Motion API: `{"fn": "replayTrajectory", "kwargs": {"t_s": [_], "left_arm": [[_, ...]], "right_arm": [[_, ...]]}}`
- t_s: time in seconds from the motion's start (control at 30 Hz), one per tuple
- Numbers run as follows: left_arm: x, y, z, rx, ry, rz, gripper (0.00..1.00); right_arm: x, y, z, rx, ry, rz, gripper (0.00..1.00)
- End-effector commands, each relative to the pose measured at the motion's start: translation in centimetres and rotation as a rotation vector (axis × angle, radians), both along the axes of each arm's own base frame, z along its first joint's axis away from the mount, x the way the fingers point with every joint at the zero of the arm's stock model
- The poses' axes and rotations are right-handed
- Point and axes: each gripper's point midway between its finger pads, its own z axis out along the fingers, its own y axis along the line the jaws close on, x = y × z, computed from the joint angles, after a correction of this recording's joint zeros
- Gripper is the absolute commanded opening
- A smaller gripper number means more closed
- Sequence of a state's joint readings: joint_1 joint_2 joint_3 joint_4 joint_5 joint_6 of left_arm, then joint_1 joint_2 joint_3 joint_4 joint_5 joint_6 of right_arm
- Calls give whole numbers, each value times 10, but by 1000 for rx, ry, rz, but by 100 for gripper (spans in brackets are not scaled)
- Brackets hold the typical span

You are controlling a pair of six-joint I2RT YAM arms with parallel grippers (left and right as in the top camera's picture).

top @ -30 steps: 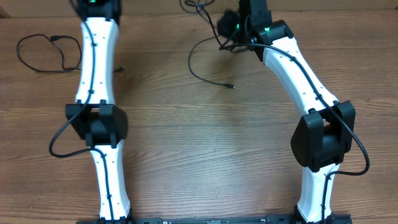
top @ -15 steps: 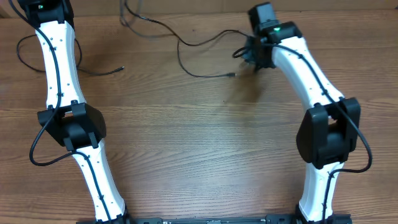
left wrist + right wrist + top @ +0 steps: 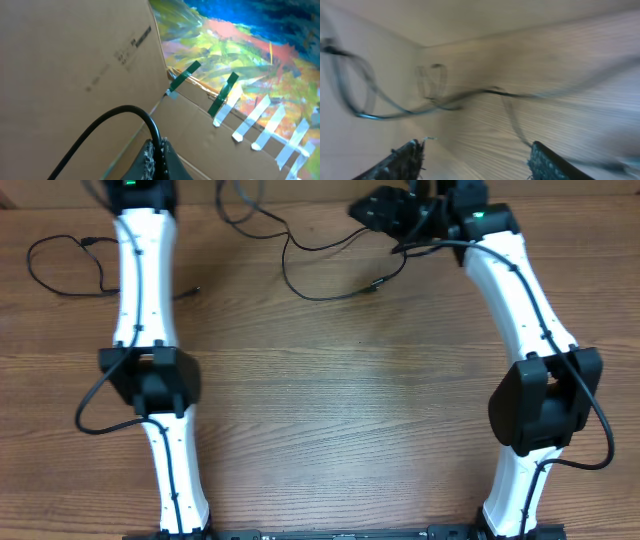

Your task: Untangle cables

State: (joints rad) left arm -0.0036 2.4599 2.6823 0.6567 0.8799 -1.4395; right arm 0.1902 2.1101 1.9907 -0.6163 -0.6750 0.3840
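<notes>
Black, thin cables (image 3: pixel 374 285) lie along the far side of the wood counter (image 3: pixel 330 410). One, the left loop (image 3: pixel 88 242), sits at the far left, outside the left arm (image 3: pixel 140 290), as an open ring with a small plug on its far side. A short plug end (image 3: pixel 195 288) shows just right of that arm. The arm covers the stretch between, so whether it belongs to the same cable cannot be told. The middle one comes in from the far edge near the centre and curls there. It then runs right, drops into a wide open bend and ends in a plug on bare wood. A strand leads from near that plug up toward the wrist of the right arm (image 3: pixel 510 290).

The left end effector (image 3: pixel 159 155) lies beyond the far edge of the overhead view. Its wrist camera shows the fingers narrow, pressed together on a black cord (image 3: pixel 125 109) that arches up from the lower left and comes down between them. Which cable this is cannot be told. Behind it stand cardboard (image 3: pixel 75 60), green tape (image 3: pixel 182 77), white tape strips (image 3: pixel 250 122) and a painted backdrop (image 3: pixel 240 40).

The right end effector (image 3: pixel 476 145) is wide, with nothing between its fingers. Its view is blurred, with a cable smeared across the counter beyond.
</notes>
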Motion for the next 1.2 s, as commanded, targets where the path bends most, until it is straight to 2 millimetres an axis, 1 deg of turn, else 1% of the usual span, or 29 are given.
{"fn": "replayTrajectory", "kwargs": {"t_s": [0.0, 0.07, 0.1, 0.17, 0.27, 0.33, 0.4, 0.5, 0.57, 0.6, 0.67, 0.7, 0.77, 0.8, 0.87, 0.93, 1.03, 1.07, 1.17], "left_arm": [[-6, -43, 12, -22, -74, 41, 4], [-8, -66, 9, -2, -78, 28, 4], [-10, -73, 8, 4, -85, 21, 4], [-17, -89, 8, 8, -97, 1, 4], [-26, -105, 12, 1, -105, -27, 4], [-32, -113, 15, -2, -117, -39, 4], [-40, -119, 21, -4, -136, -51, 4], [-54, -126, 32, -7, -171, -71, 4], [-63, -126, 42, -14, -202, -74, 4], [-69, -124, 49, -18, -221, -74, 4], [-82, -120, 63, -25, -268, -72, 4], [-88, -117, 70, -29, -290, -67, 4], [-99, -106, 84, -34, -327, -50, 4], [-103, -96, 92, -29, -343, -27, 4], [-102, -81, 100, -13, -342, 16, 4], [-101, -61, 107, -2, -336, 59, 4], [-104, -34, 116, 4, -356, 113, 4], [-106, -22, 121, 4, -370, 136, 4], [-112, 3, 131, 4, -389, 184, 4]], "right_arm": [[-16, 40, 61, 72, -187, 128, 71], [-12, 50, 77, 87, -274, 138, 77], [-8, 53, 84, 85, -321, 127, 78], [3, 55, 94, 64, -395, 70, 80], [22, 53, 106, 17, -479, -61, 84], [36, 45, 107, -24, -482, -210, 85], [44, 35, 106, -45, -467, -339, 87], [50, 29, 110, -63, -480, -448, 87], [54, 21, 102, -125, -486, -498, 87], [55, 18, 97, -161, -483, -507, 87], [55, 9, 77, -249, -445, -523, 86], [55, 1, 62, -305, -409, -543, 86], [52, -23, 37, -414, -332, -603, 84], [48, -45, 19, -499, -272, -646, 82], [44, -69, 5, -563, -215, -679, 77], [43, -94, -5, -601, -162, -705, 73], [39, -133, -17, -612, -73, -776, 72], [37, -147, -22, -615, -39, -803, 72], [28, -189, -34, -638, 54, -870, 72]]}}
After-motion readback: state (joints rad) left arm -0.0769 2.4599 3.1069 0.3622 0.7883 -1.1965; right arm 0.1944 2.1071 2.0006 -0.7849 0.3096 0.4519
